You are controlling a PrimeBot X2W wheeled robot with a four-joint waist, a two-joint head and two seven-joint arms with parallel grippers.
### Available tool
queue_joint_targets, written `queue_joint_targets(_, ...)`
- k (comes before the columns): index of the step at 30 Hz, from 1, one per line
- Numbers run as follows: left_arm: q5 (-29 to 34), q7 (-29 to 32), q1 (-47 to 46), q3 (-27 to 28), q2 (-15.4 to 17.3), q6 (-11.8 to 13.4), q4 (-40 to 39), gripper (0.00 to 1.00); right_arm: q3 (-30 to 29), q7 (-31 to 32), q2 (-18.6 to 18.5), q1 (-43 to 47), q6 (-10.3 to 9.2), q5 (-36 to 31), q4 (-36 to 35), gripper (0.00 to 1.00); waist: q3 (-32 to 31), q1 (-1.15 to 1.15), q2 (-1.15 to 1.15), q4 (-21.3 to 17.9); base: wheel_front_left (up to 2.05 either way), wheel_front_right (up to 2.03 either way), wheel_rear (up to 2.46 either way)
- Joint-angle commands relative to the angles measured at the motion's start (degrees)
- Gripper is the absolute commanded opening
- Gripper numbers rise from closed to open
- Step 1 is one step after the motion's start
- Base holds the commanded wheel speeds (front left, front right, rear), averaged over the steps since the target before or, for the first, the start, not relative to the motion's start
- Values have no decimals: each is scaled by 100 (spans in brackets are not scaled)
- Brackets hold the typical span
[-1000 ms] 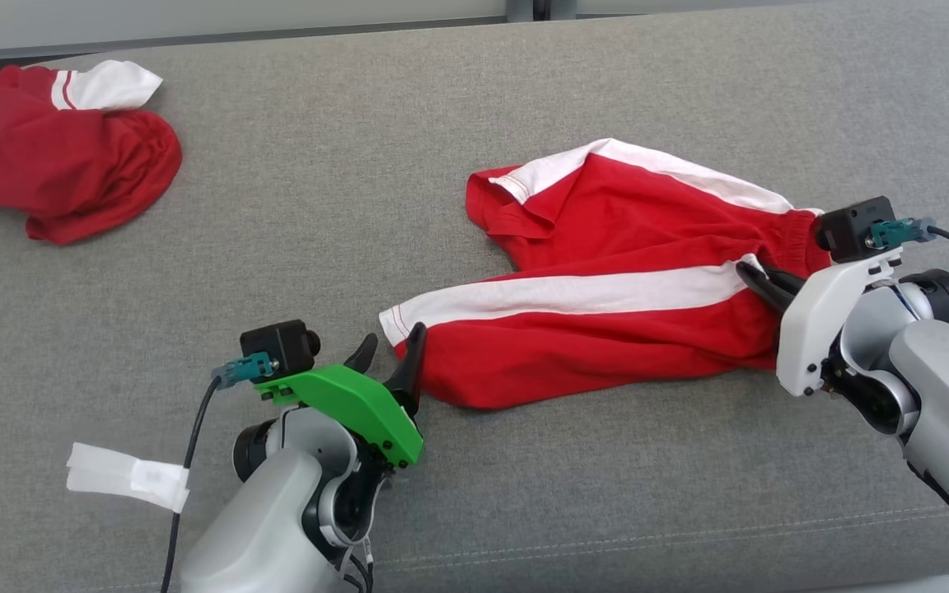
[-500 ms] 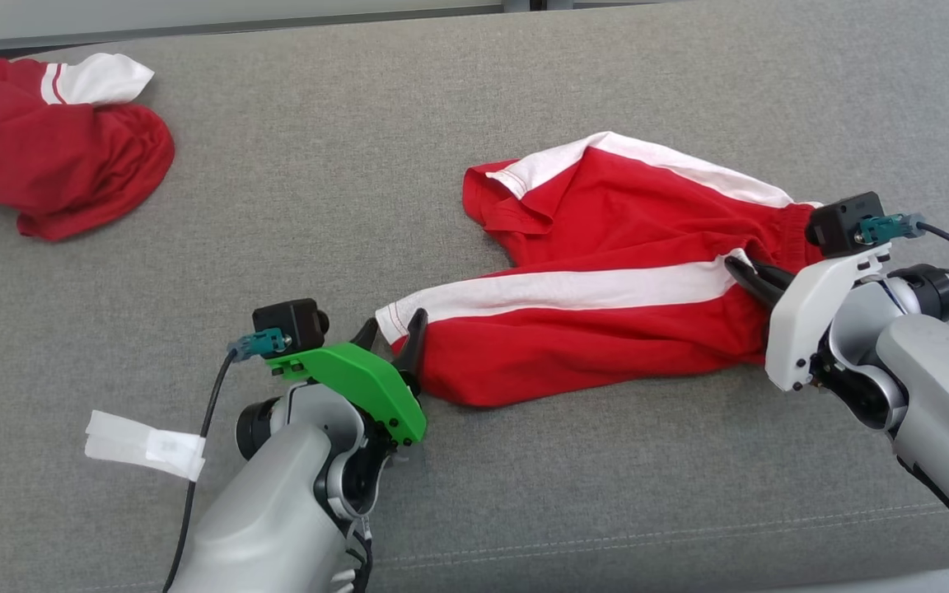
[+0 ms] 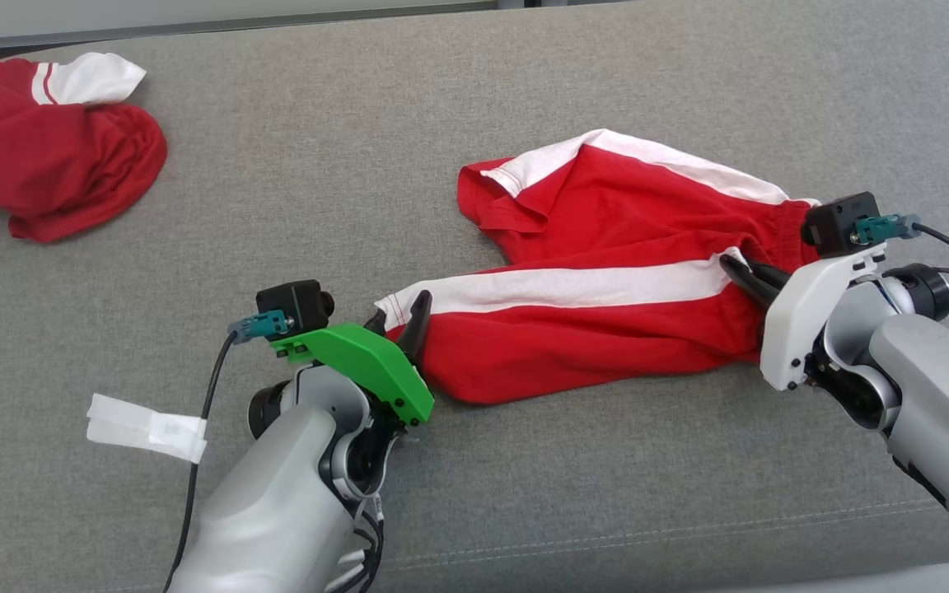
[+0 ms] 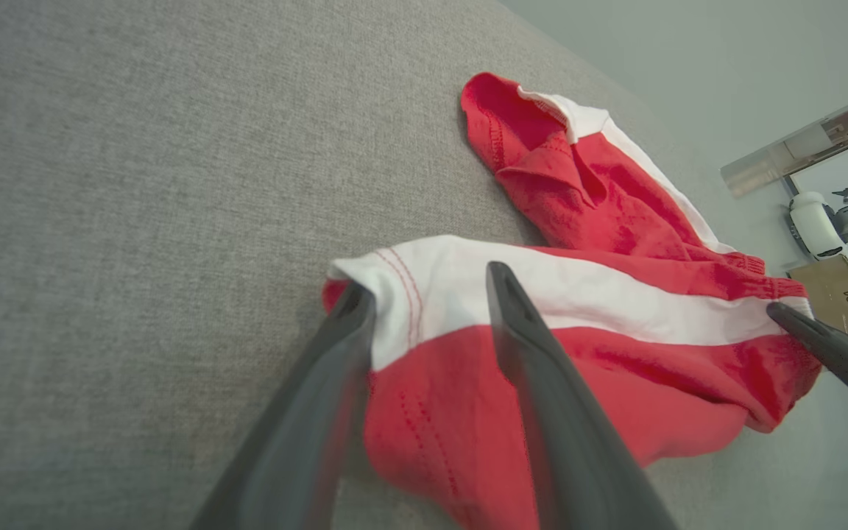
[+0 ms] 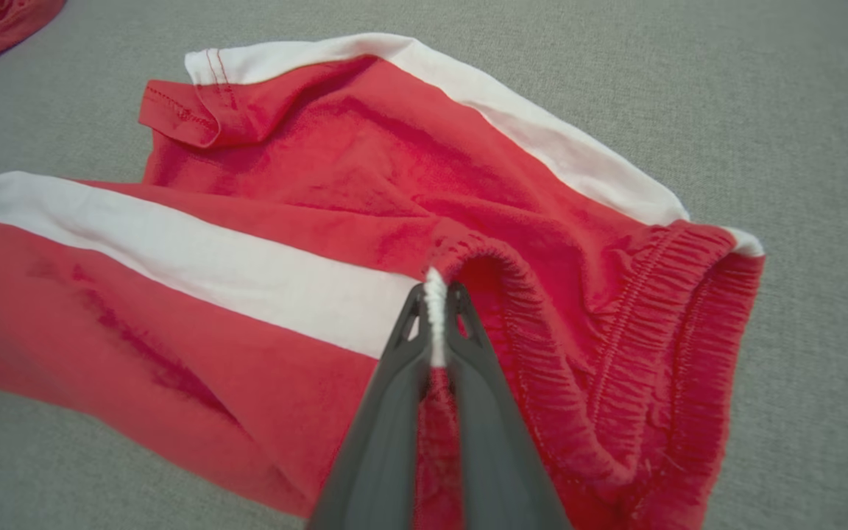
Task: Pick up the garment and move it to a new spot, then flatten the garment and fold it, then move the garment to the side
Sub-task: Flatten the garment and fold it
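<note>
Where the big grey cloth cushion (image 3: 524,74) spreads out flat, a pair of red shorts with white side stripes (image 3: 598,346) lies on it, in the middle and a bit to the right. The shorts are wrinkled, not smooth. The stretchy waistband (image 5: 615,331) is at the right end, and the two legs point left. The far leg is short and bunched, with its edge folded over. The near leg reaches out long to the left.

Far away at the left lies a red and white bundle of cloth (image 3: 46,165), well apart from the shorts.

The right gripper (image 3: 730,262), under a white cover, is at the right end of the shorts. Its two dark fingers are squeezed tight together on the waistband, just where the near white stripe (image 3: 573,288) ends. A thin bit of white cloth pokes up between them.

The left gripper (image 3: 400,311), under a green cover, is at the left tip of the near leg. Its fingers stand apart. One is just beside the hem (image 4: 402,272) on the grey cushion, and the other rests over the white stripe, so the hem corner sits between them.

A small white paper tag (image 3: 149,428) hangs on the black cable near the left arm.
</note>
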Motion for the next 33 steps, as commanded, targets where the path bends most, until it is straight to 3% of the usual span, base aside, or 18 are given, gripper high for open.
queue_joint_targets(1, -83, -4, -97, 30, -4, -47, 4, 70, 43, -51, 13, -56, -6, 42, 33, 0, 6, 0, 0, -12, 0, 0, 0)
queue_joint_targets(5, -292, 28, -159, 33, -13, -71, 35, 30, 125, -106, 25, -117, -6, 91, 73, 0, 12, 0, 0, -42, 0, 0, 0)
queue_joint_targets(7, -373, 12, -172, 25, -17, -92, 56, 0, 169, -147, 16, -138, -6, 100, 87, 0, 14, 0, 0, -54, 0, 0, 0)
queue_joint_targets(19, -890, -392, -239, 151, -12, -237, -288, 0, 147, -725, -103, -285, -6, 190, 52, 0, -181, 0, 0, -92, 0, 0, 0)
queue_joint_targets(25, -901, -516, -343, 330, 250, -276, -843, 0, -7, -1197, -142, -468, -6, 29, -103, 0, -504, 0, 0, -150, 0, 0, 0)
queue_joint_targets(33, -930, -311, -524, 547, 687, -29, -1889, 0, -169, -1198, -198, -681, -6, -122, -436, 0, -990, 0, 0, -222, 0, 0, 0)
